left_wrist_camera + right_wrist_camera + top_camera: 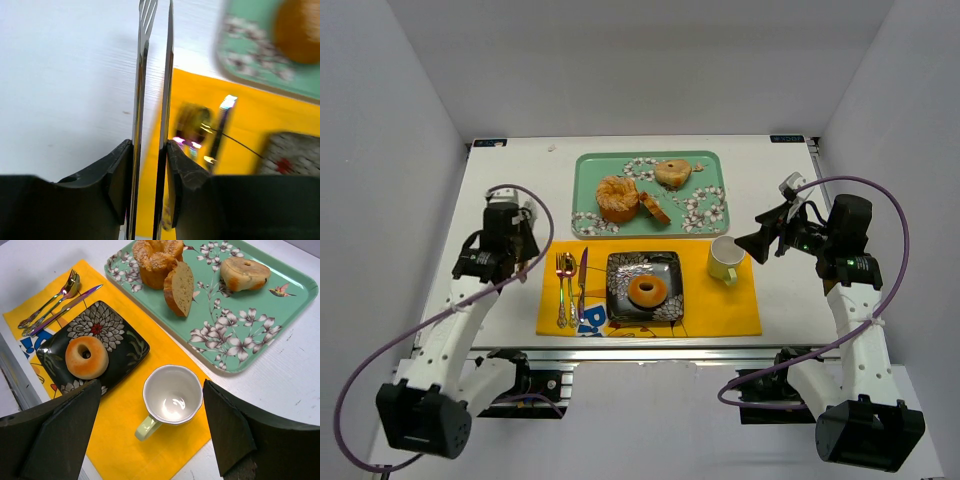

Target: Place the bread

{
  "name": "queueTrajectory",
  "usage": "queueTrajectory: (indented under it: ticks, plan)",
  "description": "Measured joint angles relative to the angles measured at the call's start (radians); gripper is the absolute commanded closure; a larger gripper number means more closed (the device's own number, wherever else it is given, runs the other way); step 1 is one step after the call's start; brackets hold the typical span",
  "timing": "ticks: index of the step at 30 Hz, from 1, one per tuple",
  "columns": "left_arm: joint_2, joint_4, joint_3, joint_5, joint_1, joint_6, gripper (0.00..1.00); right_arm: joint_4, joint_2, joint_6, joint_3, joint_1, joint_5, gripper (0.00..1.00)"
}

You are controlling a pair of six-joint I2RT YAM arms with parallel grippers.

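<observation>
Golden-orange ring-shaped bread [86,357] lies on the black square floral plate [125,340]. Right gripper [151,390] jaws are spread and empty. Left gripper [150,150] jaws are nearly together; grip indeterminable. Recommend retreating upward, clear of the plate.

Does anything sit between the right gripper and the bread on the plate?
Yes: the pale green mug stands on the yellow placemat between the open right gripper and the small golden ring-shaped bread on the black square plate. Nothing covers the bread.
</observation>
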Motion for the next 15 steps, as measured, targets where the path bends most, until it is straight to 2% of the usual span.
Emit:
queueTrajectory:
  ticks: [3,6,12,15]
  plan:
    - [0.061,0.103,-0.072,0.027,0.154,0.081,0.57,0.0,0.0,-0.003,0.0,0.0,-0.007,0.13]
    - [0.099,0.232,-0.179,0.047,0.228,0.158,0.54,-0.002,0.0,-0.004,0.0,0.0,-0.019,0.13]
    - [0.191,0.508,-0.368,0.078,0.296,0.255,0.46,-0.026,-0.002,-0.008,0.001,0.0,-0.042,0.13]
    - [0.254,0.595,-0.411,0.098,0.315,0.281,0.42,-0.042,-0.003,-0.014,0.005,0.0,-0.048,0.13]
